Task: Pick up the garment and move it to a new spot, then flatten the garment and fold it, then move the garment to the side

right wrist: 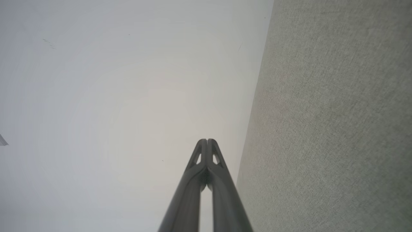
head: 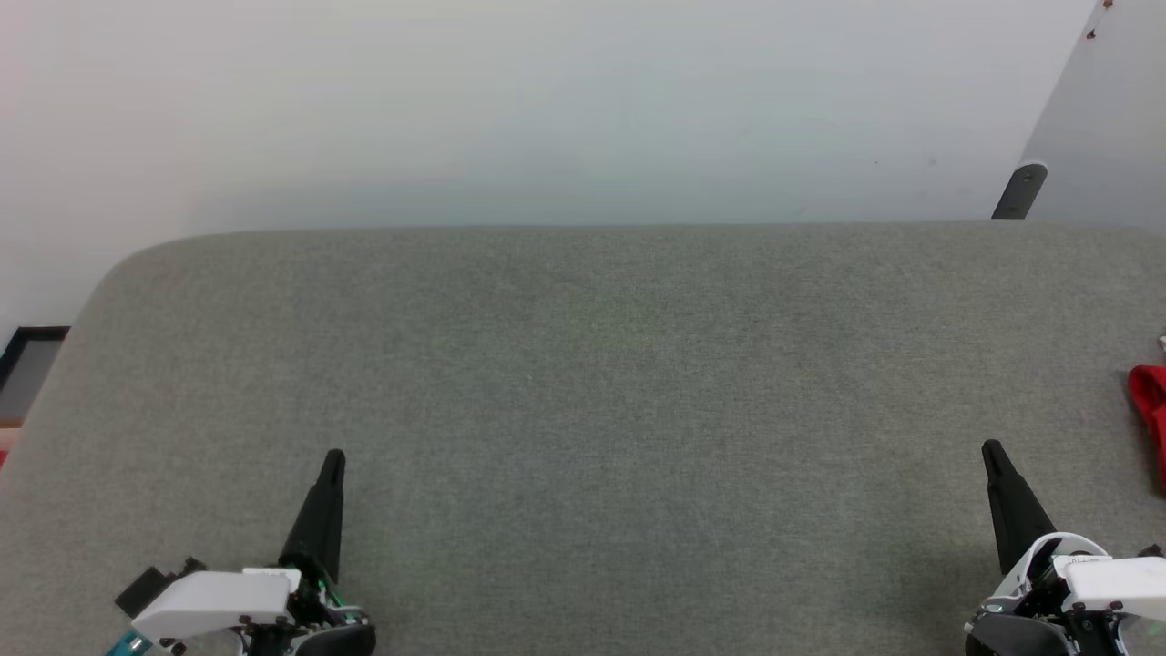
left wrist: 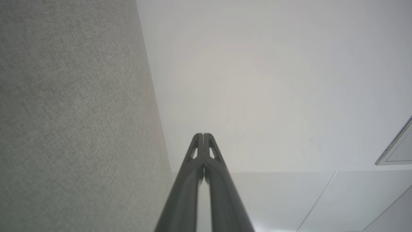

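Note:
A bit of red cloth (head: 1150, 410) lies at the far right edge of the head view, cut off by the frame; no lettering shows, so I cannot tell whether it is the garment. My left gripper (head: 333, 456) rests shut at the lower left above the grey fabric surface (head: 583, 392), with nothing in it. At the lower right my right gripper (head: 991, 446) is also shut and empty, a short way left of the red cloth. In the left wrist view the fingers of the left gripper (left wrist: 203, 134) are pressed together. The right gripper (right wrist: 207, 140) looks the same in its own wrist view.
The grey surface has rounded far corners and ends at a pale wall (head: 547, 109). A dark bracket (head: 1020, 191) stands behind the far right corner. A dark-framed object (head: 32, 351) sits beyond the left edge.

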